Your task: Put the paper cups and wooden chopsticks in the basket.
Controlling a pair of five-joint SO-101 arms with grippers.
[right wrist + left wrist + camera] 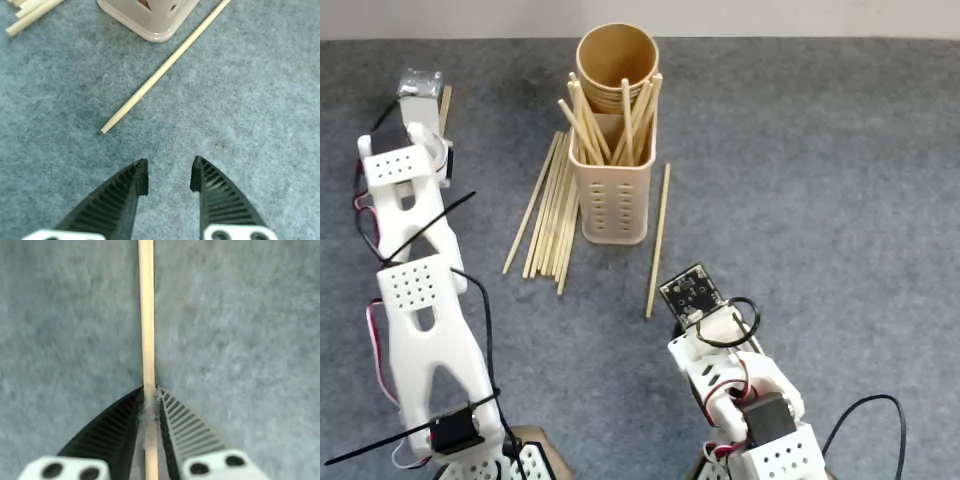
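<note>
Grey surface (840,150) | my left jaws pinch a chopstick (146,315) | my right jaws spread, near loose chopstick (165,67) beside the basket (150,22).

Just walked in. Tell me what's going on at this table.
The beige slotted plastic basket already holds stacked brown paper cups and several wooden chopsticks. The left gripper is shut on one thin wooden chopstick low over the grey carpet. The right gripper is open above the carpet, near a lone chopstick lying beside the basket. A loose pile of chopsticks lies on the basket's other side.
</note>
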